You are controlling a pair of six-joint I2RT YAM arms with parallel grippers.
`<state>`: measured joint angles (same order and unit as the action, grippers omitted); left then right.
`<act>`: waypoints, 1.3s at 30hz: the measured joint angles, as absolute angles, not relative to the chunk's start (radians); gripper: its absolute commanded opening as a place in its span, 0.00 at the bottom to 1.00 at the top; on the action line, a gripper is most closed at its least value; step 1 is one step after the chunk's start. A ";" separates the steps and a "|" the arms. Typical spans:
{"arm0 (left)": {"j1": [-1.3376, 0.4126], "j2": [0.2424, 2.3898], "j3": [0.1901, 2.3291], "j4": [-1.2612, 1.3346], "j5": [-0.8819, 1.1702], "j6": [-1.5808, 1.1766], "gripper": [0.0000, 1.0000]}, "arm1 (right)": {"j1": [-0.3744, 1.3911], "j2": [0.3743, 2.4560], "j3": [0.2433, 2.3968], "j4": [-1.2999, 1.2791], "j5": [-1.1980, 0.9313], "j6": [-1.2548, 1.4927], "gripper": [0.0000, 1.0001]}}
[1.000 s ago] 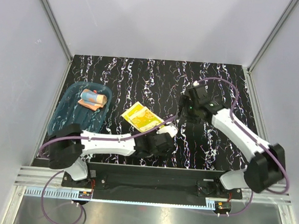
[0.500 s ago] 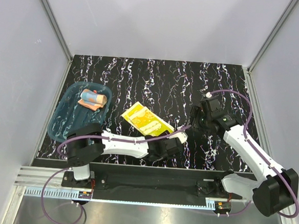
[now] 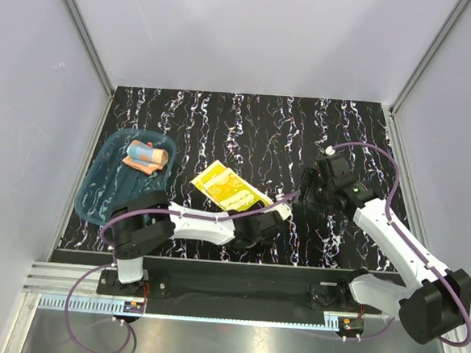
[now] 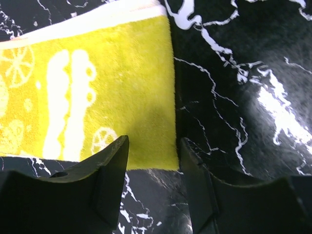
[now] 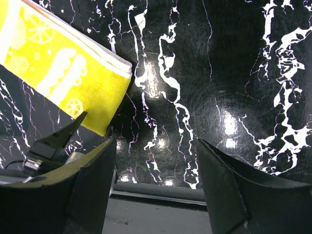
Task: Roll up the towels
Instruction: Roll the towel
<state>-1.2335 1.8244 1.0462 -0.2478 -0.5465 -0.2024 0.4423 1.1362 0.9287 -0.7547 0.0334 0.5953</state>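
Yellow towel point(image 3: 228, 188) lies flat, right of tray point(image 3: 97, 191); pink towel point(image 3: 146, 156) sits in tray and looks rolled. Left gripper point(image 4: 152, 141) is spread over the yellow corner farthest from tray, pinching nothing. Right gripper point(image 5: 155, 142) is spread and empty, further from tray. Risk: a shallow nip catches one layer and the roll skews.

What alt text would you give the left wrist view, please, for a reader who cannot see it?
A yellow towel with pale lemon-slice prints and a white upper edge lies flat on a black, white-veined table. At the bottom, the left gripper has its dark jaws open astride the towel's right edge near its corner.
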 measured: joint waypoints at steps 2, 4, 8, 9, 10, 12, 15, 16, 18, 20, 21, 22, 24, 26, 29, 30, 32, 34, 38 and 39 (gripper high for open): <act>-1.224 1.824 1.042 -0.236 -0.546 -0.202 0.46 | 0.442 1.136 0.929 -0.755 0.033 0.595 0.73; -1.220 1.824 1.037 -0.228 -0.545 -0.201 0.41 | 0.442 1.137 0.929 -0.755 0.033 0.595 0.73; -1.218 1.824 1.019 -0.200 -0.533 -0.211 0.17 | 0.442 1.144 0.929 -0.755 0.033 0.595 0.73; -1.219 1.824 1.015 -0.192 -0.530 -0.216 0.14 | 0.442 1.147 0.929 -0.754 0.031 0.595 0.74; -1.220 1.824 1.008 -0.182 -0.525 -0.217 0.12 | 0.442 1.150 0.928 -0.752 0.024 0.595 0.76; -1.220 1.824 1.001 -0.167 -0.523 -0.220 0.02 | 0.437 1.161 0.920 -0.738 -0.006 0.599 0.76; -1.220 1.818 0.990 -0.155 -0.519 -0.229 0.00 | 0.427 1.197 0.875 -0.656 -0.084 0.617 0.76; -1.220 1.813 0.984 -0.152 -0.514 -0.234 0.00 | 0.418 1.214 0.856 -0.611 -0.117 0.630 0.76; -1.219 1.791 0.963 -0.145 -0.492 -0.246 0.00 | 0.405 1.256 0.822 -0.528 -0.184 0.659 0.77; -1.217 1.764 0.939 -0.146 -0.462 -0.264 0.00 | 0.404 1.303 0.792 -0.444 -0.249 0.689 0.78; -1.217 1.748 0.926 -0.145 -0.441 -0.275 0.00 | 0.404 1.329 0.779 -0.407 -0.284 0.702 0.78; -1.216 1.735 0.916 -0.143 -0.420 -0.286 0.00 | 0.405 1.356 0.767 -0.378 -0.315 0.712 0.78; -1.214 1.710 0.897 -0.131 -0.370 -0.311 0.00 | 0.411 1.414 0.754 -0.338 -0.374 0.727 0.77; -1.208 1.688 0.883 -0.127 -0.330 -0.336 0.00 | 0.417 1.473 0.750 -0.304 -0.418 0.740 0.77; -1.198 1.662 0.868 -0.121 -0.280 -0.371 0.00 | 0.419 1.538 0.744 -0.252 -0.464 0.759 0.75; -1.194 1.656 0.866 -0.121 -0.268 -0.378 0.00 | 0.419 1.553 0.740 -0.235 -0.475 0.765 0.75; -1.184 1.642 0.860 -0.115 -0.245 -0.397 0.00 | 0.419 1.573 0.730 -0.207 -0.492 0.774 0.74; -1.172 1.627 0.854 -0.110 -0.224 -0.416 0.00 | 0.419 1.582 0.720 -0.192 -0.502 0.781 0.74; -1.145 1.597 0.834 -0.090 -0.182 -0.450 0.00 | 0.419 1.582 0.704 -0.168 -0.518 0.786 0.72; -1.137 1.592 0.829 -0.084 -0.173 -0.458 0.00 | 0.419 1.581 0.702 -0.167 -0.518 0.786 0.72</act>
